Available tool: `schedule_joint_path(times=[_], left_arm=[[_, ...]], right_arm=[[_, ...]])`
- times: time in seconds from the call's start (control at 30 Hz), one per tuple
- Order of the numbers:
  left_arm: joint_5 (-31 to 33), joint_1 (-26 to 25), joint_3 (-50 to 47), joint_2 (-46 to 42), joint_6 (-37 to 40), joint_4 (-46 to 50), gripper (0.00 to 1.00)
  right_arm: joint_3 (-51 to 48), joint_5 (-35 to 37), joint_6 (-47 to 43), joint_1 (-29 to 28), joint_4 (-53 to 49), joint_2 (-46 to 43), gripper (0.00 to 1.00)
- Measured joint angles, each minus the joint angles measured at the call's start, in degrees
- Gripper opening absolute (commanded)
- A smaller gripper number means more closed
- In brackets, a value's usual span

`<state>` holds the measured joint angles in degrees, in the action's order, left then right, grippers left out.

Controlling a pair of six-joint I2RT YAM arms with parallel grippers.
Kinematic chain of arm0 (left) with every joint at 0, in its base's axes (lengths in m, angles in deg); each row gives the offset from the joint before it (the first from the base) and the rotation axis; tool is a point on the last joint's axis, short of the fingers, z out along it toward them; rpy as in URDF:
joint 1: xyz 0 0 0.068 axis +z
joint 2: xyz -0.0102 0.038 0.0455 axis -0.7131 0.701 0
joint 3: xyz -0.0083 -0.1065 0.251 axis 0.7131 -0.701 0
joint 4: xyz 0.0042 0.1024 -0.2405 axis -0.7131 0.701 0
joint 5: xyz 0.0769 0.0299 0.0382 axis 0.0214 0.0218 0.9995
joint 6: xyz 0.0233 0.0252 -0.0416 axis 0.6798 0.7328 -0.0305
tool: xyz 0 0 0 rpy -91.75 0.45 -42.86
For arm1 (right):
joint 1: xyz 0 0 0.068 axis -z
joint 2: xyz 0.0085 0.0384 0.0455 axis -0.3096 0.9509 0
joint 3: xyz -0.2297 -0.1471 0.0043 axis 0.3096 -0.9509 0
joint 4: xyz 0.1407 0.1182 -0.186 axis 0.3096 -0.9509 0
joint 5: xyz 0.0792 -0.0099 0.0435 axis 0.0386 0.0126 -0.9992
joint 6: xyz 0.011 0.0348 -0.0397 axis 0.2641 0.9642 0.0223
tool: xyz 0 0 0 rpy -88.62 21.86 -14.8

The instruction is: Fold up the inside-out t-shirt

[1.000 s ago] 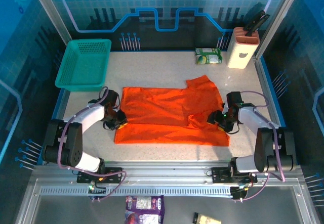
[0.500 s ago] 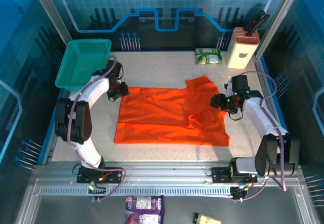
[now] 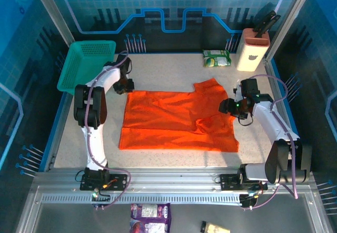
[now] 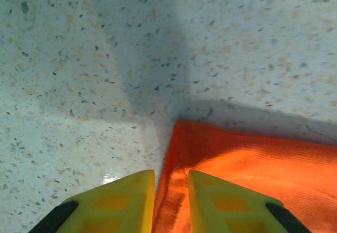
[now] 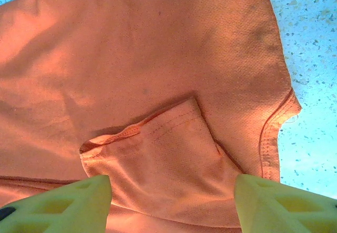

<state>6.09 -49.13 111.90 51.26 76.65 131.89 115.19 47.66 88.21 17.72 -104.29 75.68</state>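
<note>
Item: orange t-shirt [image 3: 179,120], which I see spread flat on the middle of the table [image 3: 168,72], seams showing on the outside.
Shirt, far side: one sleeve sticks out toward the back right; the near hem runs roughly parallel to the table's front edge.
Shirt, right part: in my right wrist view a sleeve lies folded over the body [image 5: 131,59], with its stitched hem facing up and speckled table [image 5: 310,33] showing beyond the cloth edge.
Left gripper [image 3: 125,87]: at the shirt's far-left corner. In my left wrist view its yellow fingers [image 4: 121,201] stand close together, with the edge of the cloth [image 4: 253,164] running up into the narrow gap. One finger is over bare table [image 4: 79,59], the other over cloth. I cannot tell whether they actually pinch the edge.
Right gripper [image 3: 227,107]: over the shirt's right side beside the sleeve, fingers [image 5: 68,201] spread wide with nothing held between them.
Basket [image 3: 87,64]: teal mesh, back left corner, apart from the shirt.
Knife block [image 3: 251,49]: back right corner, upright, dark handles on top.
Green packet [image 3: 217,58]: just left of the knife block.
</note>
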Motion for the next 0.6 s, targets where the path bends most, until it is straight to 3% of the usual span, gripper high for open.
schedule_joint_path(times=[0.6], left_arm=[[-2.2,0.5,0.6,1.9,1.1,0.3,0.24]], right_arm=[[0.0,0.0,0.0,0.0,-0.9,-0.6,0.64]])
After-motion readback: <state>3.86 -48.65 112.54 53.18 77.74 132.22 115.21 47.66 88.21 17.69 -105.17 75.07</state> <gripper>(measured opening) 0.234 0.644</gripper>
